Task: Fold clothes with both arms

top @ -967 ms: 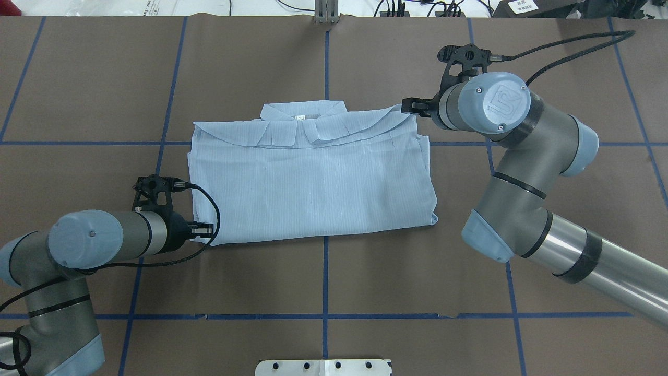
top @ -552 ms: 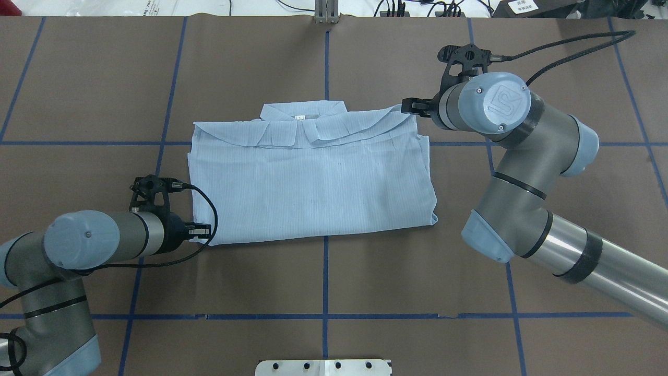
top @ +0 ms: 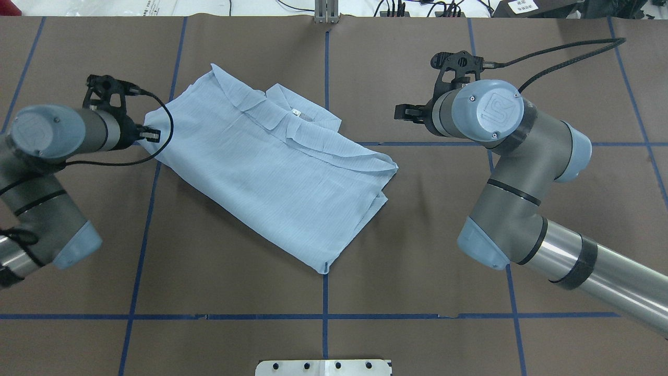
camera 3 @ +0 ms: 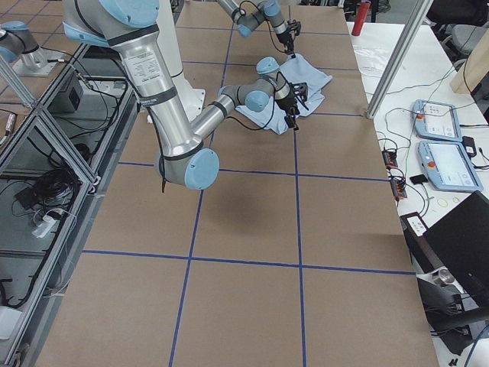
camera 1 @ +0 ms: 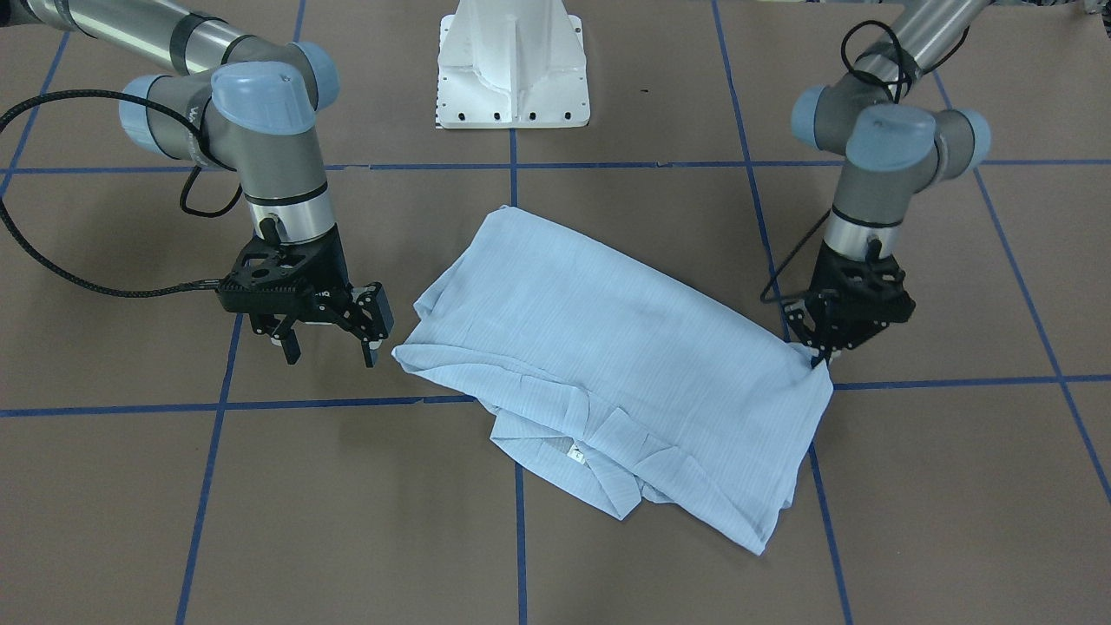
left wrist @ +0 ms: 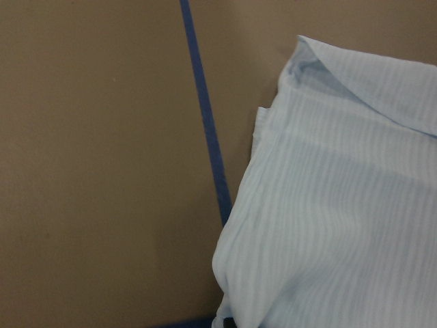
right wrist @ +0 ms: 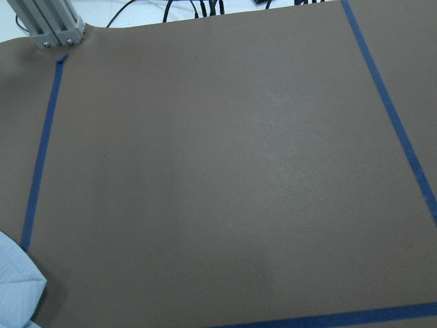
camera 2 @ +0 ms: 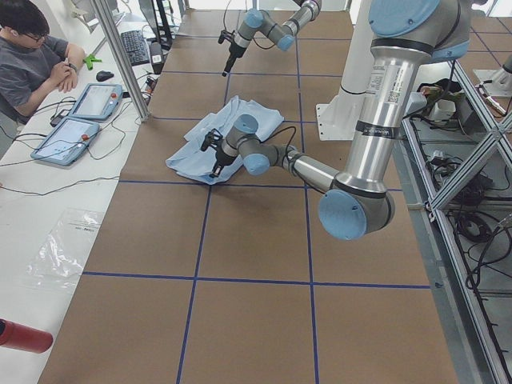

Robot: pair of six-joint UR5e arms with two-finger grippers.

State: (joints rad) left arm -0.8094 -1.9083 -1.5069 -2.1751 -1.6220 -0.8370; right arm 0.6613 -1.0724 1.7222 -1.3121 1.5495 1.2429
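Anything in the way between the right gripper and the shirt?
Nothing visible. Only bare table lies between the open right gripper and the shirt; the left gripper holds its opposite corner.

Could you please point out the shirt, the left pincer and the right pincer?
shirt (top: 276,177), overhead view, middle of body.
left pincer (camera 1: 820,360), front-facing view, tips at shirt corner.
right pincer (camera 1: 332,356), front-facing view, between open fingertips.

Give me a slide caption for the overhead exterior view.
Left gripper pinches a corner of the folded blue shirt, skewed on the table; right gripper hangs open, clear of it.
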